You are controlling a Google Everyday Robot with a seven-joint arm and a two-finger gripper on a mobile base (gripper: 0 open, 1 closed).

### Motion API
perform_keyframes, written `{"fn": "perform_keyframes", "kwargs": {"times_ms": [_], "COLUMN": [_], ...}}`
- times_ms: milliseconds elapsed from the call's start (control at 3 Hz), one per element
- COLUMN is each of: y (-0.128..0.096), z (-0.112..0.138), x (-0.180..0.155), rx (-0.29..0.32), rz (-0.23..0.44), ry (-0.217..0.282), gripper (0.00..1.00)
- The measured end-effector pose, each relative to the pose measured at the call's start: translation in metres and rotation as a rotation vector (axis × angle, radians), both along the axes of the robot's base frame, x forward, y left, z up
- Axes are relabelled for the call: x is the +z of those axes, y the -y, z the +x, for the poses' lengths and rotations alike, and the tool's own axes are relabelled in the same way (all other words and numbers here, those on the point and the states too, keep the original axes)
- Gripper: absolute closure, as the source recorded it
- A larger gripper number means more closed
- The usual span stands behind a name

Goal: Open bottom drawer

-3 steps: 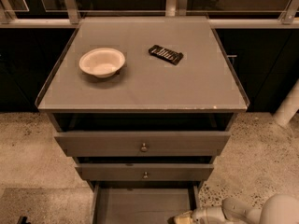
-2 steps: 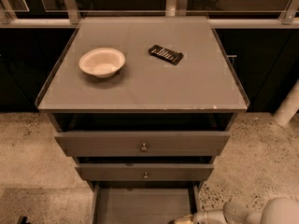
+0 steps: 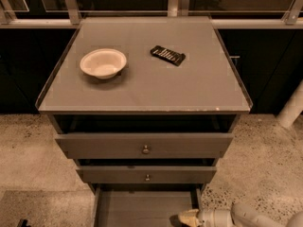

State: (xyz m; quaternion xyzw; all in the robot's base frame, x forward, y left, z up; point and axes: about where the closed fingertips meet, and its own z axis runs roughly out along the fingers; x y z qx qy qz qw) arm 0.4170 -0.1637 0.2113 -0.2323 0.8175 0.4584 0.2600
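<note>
The grey cabinet has three drawers. The bottom drawer stands pulled out toward me, with its inside floor showing at the lower edge of the view. Its front and knob are below the frame, out of view. The middle drawer front and the top drawer front, each with a small round knob, stick out a little. My gripper is at the bottom right, at the right side wall of the open bottom drawer. The white arm runs off to the right.
On the cabinet top sit a white bowl at the left and a black remote-like object near the middle back. A white post stands on the speckled floor at the right. Dark cabinets line the back.
The gripper has risen slightly. The drawers, bowl and black object look unchanged.
</note>
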Motion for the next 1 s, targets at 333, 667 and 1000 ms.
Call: {"fn": "perform_keyframes", "kwargs": {"times_ms": [333,667,1000], "y": [0.0012,-0.0056,-0.0056], "z": [0.0421,0.0468,0.0467], "x": [0.0449,0.0492,0.0491], "rx": [-0.055,-0.053,-0.053], "rz": [-0.023,-0.014,-0.014], "ry": [0.198,0.217,0.216], "gripper": [1.00,0.81,0.58]}}
